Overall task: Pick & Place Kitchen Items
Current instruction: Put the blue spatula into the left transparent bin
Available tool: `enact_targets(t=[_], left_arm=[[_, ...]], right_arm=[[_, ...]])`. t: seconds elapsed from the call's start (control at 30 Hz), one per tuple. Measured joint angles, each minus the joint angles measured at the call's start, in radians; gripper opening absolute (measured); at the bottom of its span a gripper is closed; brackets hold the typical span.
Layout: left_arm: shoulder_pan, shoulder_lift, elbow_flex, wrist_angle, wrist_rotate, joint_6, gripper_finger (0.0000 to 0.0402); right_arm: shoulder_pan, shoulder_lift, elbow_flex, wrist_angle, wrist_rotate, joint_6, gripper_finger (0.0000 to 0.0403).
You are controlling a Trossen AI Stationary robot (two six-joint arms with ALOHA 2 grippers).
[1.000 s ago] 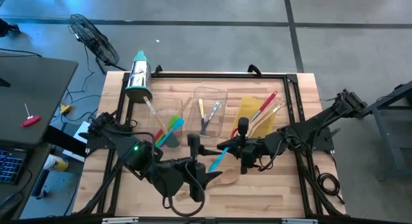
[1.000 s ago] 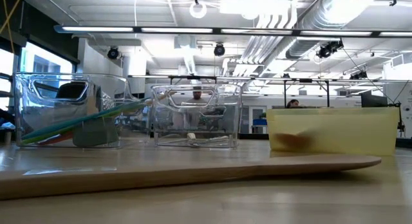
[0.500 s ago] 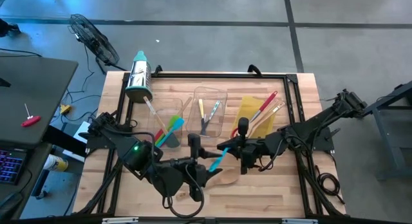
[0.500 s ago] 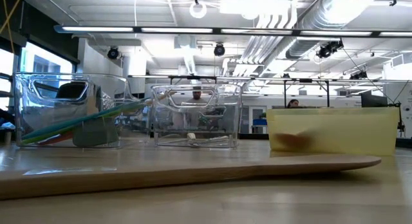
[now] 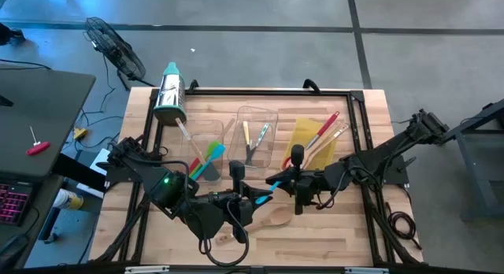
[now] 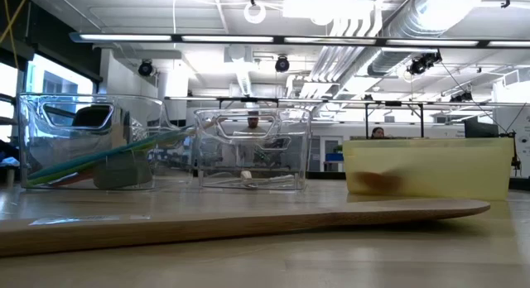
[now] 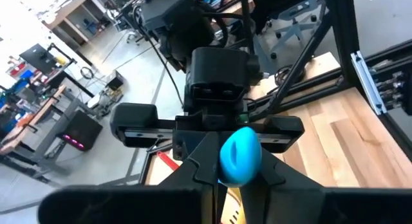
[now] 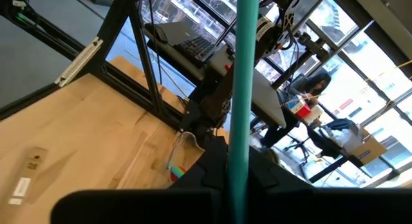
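Note:
A teal spatula (image 5: 264, 195) hangs in the air over the table's middle, between my two grippers. My right gripper (image 5: 277, 184) is shut on it from the right, and my left gripper (image 5: 252, 201) is shut on its other end from the left. A wooden spoon (image 5: 272, 218) lies flat on the table just below them; the low view shows it as a long wooden strip (image 6: 248, 222). Neither gripper shows in the low view. My left gripper pinches the spatula's rounded teal end (image 7: 241, 156) between its two fingers (image 7: 206, 161), coming nearly level from the table's left. The spatula is clear of the table. My right gripper pinches the thin teal shaft (image 8: 243, 121) between its two fingers, coming nearly level from the right. The shaft runs on ahead, along the fingers, toward the left arm.
At the back stand a clear bin (image 5: 206, 152) with green, teal and red spatulas, a clear bin (image 5: 257, 136) with small knives, and a yellow bin (image 5: 313, 138) with red and wooden utensils. A steel cylinder with a teal cap (image 5: 169, 94) lies at the far left.
My left gripper has shut on the free end of the teal spatula, rolling slightly as it did. My right gripper has kept still in the air, but the spatula has turned in it, its far end swinging toward the back.

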Motion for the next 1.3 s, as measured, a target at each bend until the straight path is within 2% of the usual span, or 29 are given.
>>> enact_targets(t=[0.23, 0.4, 0.47, 0.7, 0.83, 0.9, 0.97, 1.1, 1.3], left_arm=[[0.0, 0.0, 0.0, -0.013, -0.042, -0.018, 0.0028], [0.001, 0.0, 0.0, -0.048, -0.108, -0.025, 0.0027], [0.002, 0.0, 0.0, -0.079, -0.147, -0.039, 0.0027], [-0.002, 0.0, 0.0, -0.245, -0.33, -0.142, 0.0027], [-0.001, -0.004, -0.001, -0.384, -0.43, -0.246, 0.0027], [0.011, -0.013, 0.0, -0.467, -0.439, -0.35, 0.0027], [0.033, -0.028, 0.007, -0.576, -0.387, -0.49, 0.0027], [0.126, -0.068, 0.026, -0.825, -0.195, -0.799, 0.0027], [0.296, -0.135, -0.03, -0.807, 0.151, -0.848, 0.0027]], right_arm=[[0.003, 0.0, 0.0, 0.002, 0.04, 0.008, 0.0065], [0.017, 0.0, 0.0, -0.01, 0.317, 0.012, 0.0134], [0.017, 0.0, 0.0, -0.019, 0.392, 0.023, 0.0164], [0.014, 0.0, 0.0, -0.071, 0.517, 0.083, 0.0256], [0.001, 0.0, 0.0, -0.125, 0.584, 0.148, 0.0281], [-0.008, 0.0, 0.0, -0.157, 0.588, 0.185, 0.0286], [-0.021, 0.0, 0.0, -0.197, 0.573, 0.229, 0.0288], [-0.052, 0.0, 0.0, -0.274, 0.521, 0.32, 0.0288], [-0.101, 0.0, 0.0, -0.369, 0.399, 0.43, 0.0287]])
